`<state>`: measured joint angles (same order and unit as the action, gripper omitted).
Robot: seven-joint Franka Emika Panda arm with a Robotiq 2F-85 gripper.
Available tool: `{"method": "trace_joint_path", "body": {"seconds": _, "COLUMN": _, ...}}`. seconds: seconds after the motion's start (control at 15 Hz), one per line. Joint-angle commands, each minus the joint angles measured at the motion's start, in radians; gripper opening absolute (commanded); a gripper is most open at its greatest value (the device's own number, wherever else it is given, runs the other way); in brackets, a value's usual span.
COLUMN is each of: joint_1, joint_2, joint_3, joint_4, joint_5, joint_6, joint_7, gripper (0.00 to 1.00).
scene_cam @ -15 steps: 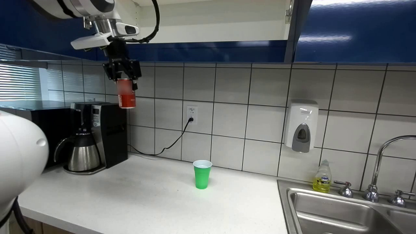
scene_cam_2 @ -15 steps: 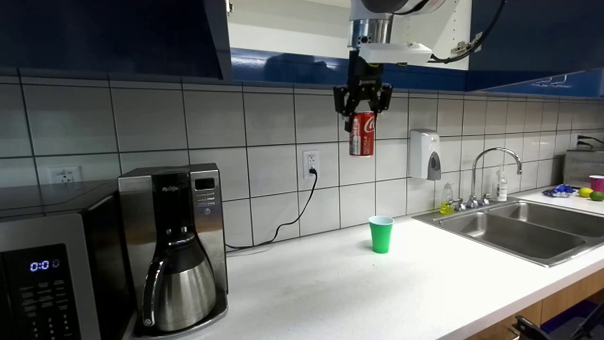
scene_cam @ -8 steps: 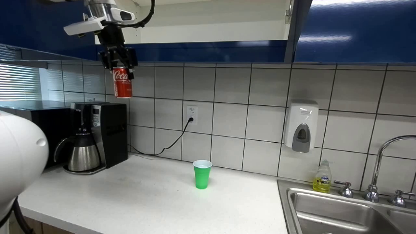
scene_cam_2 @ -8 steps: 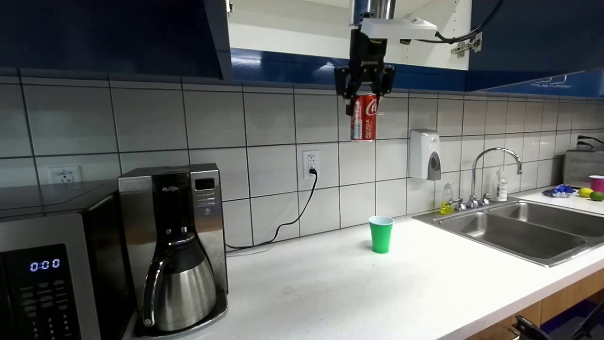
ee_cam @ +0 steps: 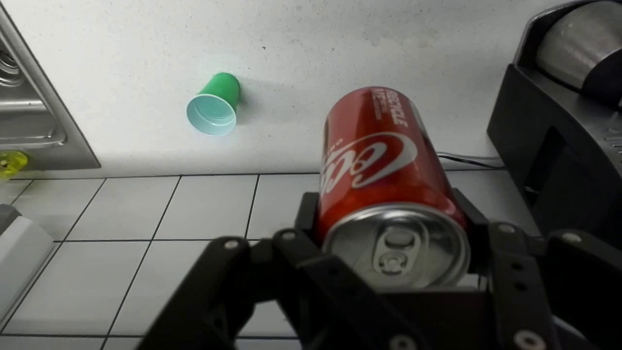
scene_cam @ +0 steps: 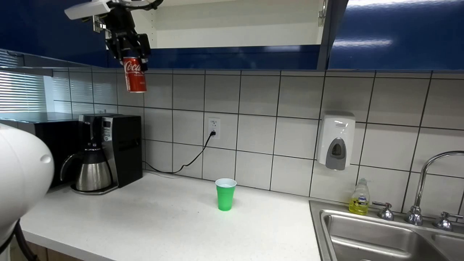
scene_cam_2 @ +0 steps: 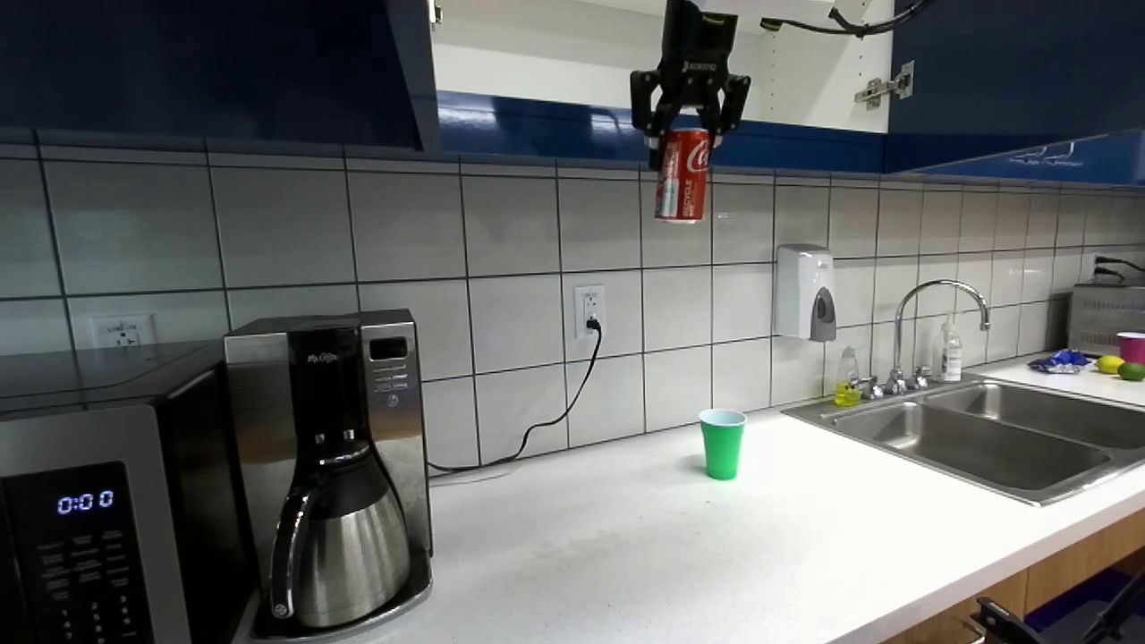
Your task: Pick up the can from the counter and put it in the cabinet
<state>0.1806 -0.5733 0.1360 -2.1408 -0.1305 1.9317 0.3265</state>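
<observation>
In front of the cabinet (scene_cam: 232,57), up over the counter (scene_cam: 174,224), we've got the gripper (scene_cam_2: 684,148) clamped on the can (scene_cam_2: 682,183). Most of the arm (scene_cam: 21,181) is chopped off by the frame, and we can't tell how far from the cabinet the can hangs. Only the wrist view gives us the can's shiny lid (ee_cam: 396,250); the microwave display (scene_cam_2: 85,503) we get only in an exterior view. Versus a second ago, the can's higher; the cup (scene_cam_2: 722,449) stays put.

Free way into cabinet (scene_cam: 235,34) above blue rail (scene_cam: 232,57); 1 green cup (scene_cam: 225,195) on counter (scene_cam: 163,224)
</observation>
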Motion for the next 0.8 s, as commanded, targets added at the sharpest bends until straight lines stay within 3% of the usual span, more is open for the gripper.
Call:
{"method": "trace_joint_path", "body": {"seconds": 0.0, "joint_1": -0.043, "joint_2": 0.000, "joint_3": 0.027, "joint_4": 0.069, "joint_5": 0.019, "joint_6": -0.040, "joint_7": -0.027, "gripper": 0.39}}
{"method": "trace_joint_path", "body": {"seconds": 0.73, "joint_1": -0.067, "joint_2": 0.028, "joint_3": 0.041, "joint_4": 0.199, "joint_5": 0.014, "joint_6": -0.058, "joint_7": -0.014, "gripper": 0.39}}
